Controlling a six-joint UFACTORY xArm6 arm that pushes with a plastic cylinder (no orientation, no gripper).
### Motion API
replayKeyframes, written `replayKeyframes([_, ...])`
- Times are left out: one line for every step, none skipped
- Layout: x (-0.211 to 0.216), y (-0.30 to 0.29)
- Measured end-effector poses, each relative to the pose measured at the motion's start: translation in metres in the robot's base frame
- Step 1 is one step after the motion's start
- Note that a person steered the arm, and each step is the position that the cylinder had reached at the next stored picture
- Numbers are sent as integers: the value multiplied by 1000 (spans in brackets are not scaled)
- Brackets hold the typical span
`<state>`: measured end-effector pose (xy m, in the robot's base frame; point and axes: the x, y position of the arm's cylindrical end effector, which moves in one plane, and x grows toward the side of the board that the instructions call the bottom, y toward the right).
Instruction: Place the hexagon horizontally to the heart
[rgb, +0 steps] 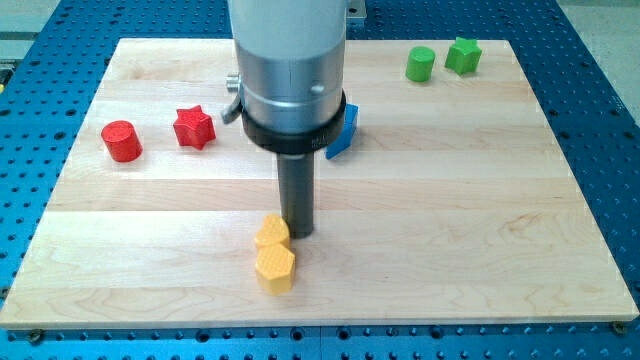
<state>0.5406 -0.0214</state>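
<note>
Red cylinder (121, 141) and red star (194, 128) sit near the board's left edge. By the bottom edge, the yellow heart (271, 232) touches the yellow hexagon (275, 268) just below it. My tip (298, 234), a plain rod with nothing to open or pinch, rests against the heart's right side. I think I must next push the hexagon sideways, level with the heart. Green blocks (440, 60) wait by the top right corner.

The wooden board (450, 200) is viewed from above its near edge, obliquely downward, closely enough that nearly all is framed.
</note>
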Motion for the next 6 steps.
replayKeyframes([47, 6])
replayKeyframes([70, 21])
replayKeyframes([77, 6])
replayKeyframes([34, -80])
replayKeyframes([-3, -161])
replayKeyframes([-15, -151])
